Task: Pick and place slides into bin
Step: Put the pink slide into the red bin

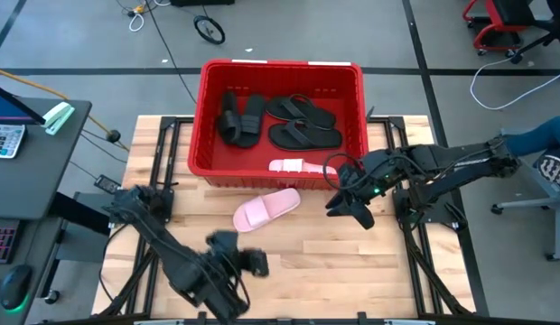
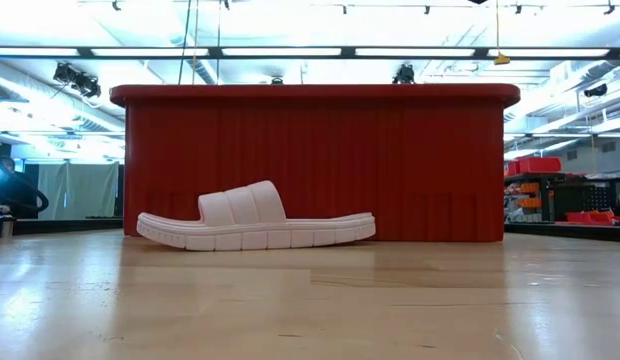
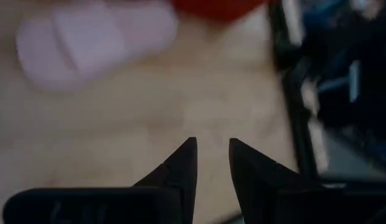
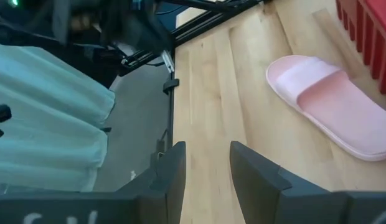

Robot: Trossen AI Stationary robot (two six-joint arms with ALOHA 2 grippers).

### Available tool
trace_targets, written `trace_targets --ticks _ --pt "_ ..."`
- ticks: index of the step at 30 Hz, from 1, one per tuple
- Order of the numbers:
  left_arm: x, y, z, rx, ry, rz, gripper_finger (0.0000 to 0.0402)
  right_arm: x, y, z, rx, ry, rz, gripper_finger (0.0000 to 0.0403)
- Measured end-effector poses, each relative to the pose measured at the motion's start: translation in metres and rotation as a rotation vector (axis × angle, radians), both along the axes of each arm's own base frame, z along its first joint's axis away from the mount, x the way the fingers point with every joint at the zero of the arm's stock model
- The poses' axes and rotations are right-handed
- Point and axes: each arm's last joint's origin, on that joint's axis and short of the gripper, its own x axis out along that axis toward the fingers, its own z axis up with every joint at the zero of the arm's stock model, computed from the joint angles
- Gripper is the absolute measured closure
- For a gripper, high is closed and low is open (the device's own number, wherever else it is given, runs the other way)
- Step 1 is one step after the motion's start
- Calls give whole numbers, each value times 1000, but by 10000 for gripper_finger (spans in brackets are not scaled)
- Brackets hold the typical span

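One pale pink slide (image 1: 266,208) is lying on the table (image 1: 352,271) just in front of the bin (image 1: 280,167), the only one left to place as far as I can judge. The left gripper (image 1: 255,263), near, and the right gripper (image 1: 339,206), at the slide's right, are both hanging parted and empty. Farther off, the bin is already holding another pink slide (image 1: 296,166), two black slides (image 1: 241,118) and two flip-flops (image 1: 303,122).
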Motion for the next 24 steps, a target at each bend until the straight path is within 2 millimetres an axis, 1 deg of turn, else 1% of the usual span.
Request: trace_targets --ticks 3,5,7,9,11,14,17,19,24 --pt "-10 16 11 66 39 16 303 -1 0 1 0 -2 -1 273" --pt "-16 19 16 69 46 10 303 -1 0 1 0 -4 -1 272" --pt "-26 19 27 86 -11 -1 304 -1 0 1 1 -4 -1 273" --pt "-38 19 40 158 -126 3 306 -2 0 1 1 -5 -1 273" --pt "-46 18 48 214 -200 -1 311 -3 -1 2 2 -6 -1 273" --pt "-53 20 56 264 -201 -41 317 -3 -1 2 -21 -13 13 274" --pt "-56 40 71 301 -195 -42 318 -3 -1 1 -54 -25 34 274" --pt "-53 55 78 327 -172 -36 316 -3 -1 1 -60 -27 34 274" --pt "-48 89 88 311 -32 -89 313 -3 -2 1 -61 -28 33 274"
